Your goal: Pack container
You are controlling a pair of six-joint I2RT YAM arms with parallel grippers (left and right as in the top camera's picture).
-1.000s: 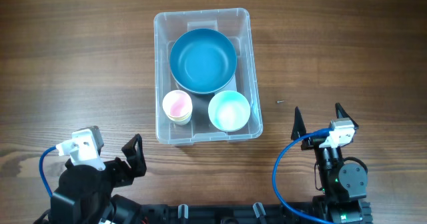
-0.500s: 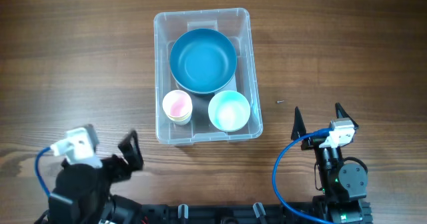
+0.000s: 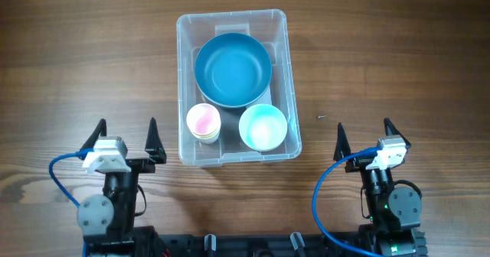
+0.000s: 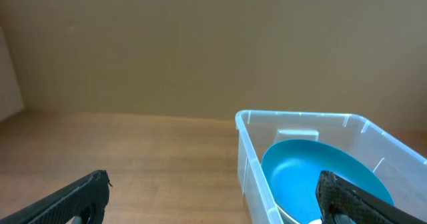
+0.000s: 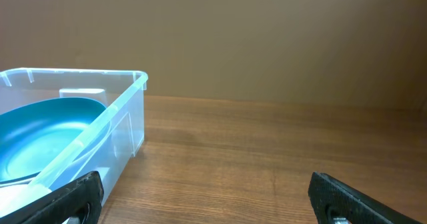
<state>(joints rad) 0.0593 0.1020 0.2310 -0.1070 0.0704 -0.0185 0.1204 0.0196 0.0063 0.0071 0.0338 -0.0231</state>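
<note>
Left end effector (image 3: 127,127): black fingers spread wide apart, still moving at the near edge of the table, just off the near-left corner of the bin. Only wood shows between the tips from overhead.
Right end effector (image 3: 364,127): same deal, fingers wide apart over bare wood near the front edge, a bit away from the bin's near-right corner.
Cables: a blue cable (image 3: 318,196) loops down from the right wrist, and the left arm has one too.
Container: the large clear rectangular plastic bin with rounded corners (image 3: 181,81) sits upright in the middle of the table, long side running away from the arms, roughly between the two of them and a little further out.
Near end of the bin: a small white cup with a pink inside (image 3: 204,121) on the left. It looks nested in another cup, but I can't really tell. Just beside it on the right is a small pale turquoise bowl (image 3: 262,126).
Far end of the bin: a big round blue bowl (image 3: 233,68) fills most of the width, and its near rim looks to be touching the two small ones.
Speck: a tiny dark bit (image 3: 321,118) lies on the wood to the right of the bin, too small to make out.
Table: brown wood-grain table (image 3: 398,50) with a plain tan wall behind it in both wrist views.
</note>
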